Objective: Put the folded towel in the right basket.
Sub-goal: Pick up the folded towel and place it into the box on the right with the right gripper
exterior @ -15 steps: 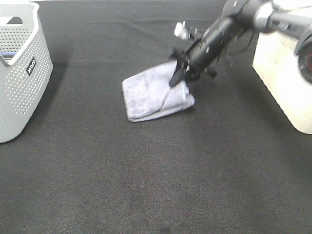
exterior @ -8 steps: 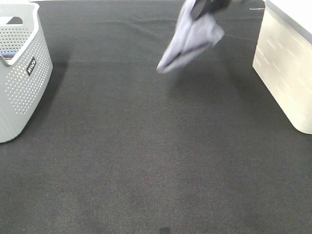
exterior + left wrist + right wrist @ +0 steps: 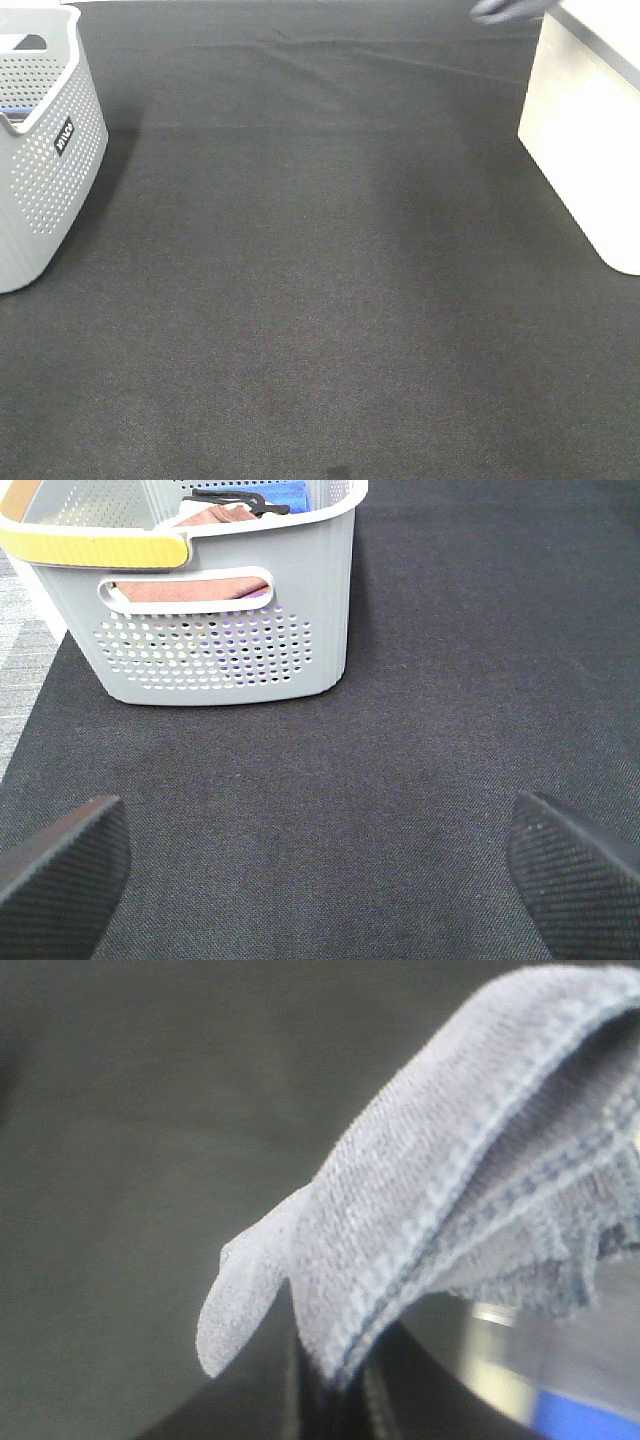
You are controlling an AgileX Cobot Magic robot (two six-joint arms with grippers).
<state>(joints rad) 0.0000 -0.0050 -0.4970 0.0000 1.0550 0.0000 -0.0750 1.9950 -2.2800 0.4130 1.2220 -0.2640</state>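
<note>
The folded lavender towel point(image 3: 450, 1160) fills the right wrist view, hanging in the air from my right gripper point(image 3: 335, 1392), which is shut on its edge. In the exterior high view only a blurred tip of the towel point(image 3: 505, 10) shows at the top edge, just left of the cream right basket point(image 3: 590, 140); the right arm is out of that frame. My left gripper point(image 3: 320, 880) is open and empty, with its dark fingertips point(image 3: 60, 865) spread wide above the black mat.
A grey perforated left basket point(image 3: 40, 150) stands at the far left; the left wrist view shows its wall point(image 3: 220, 650), a yellow handle and several cloths inside. A black mat point(image 3: 320, 300) covers the table.
The right gripper lifted the towel off the mat and carried it up and to the right. It has gone from mid-table to the top edge beside the right basket.
</note>
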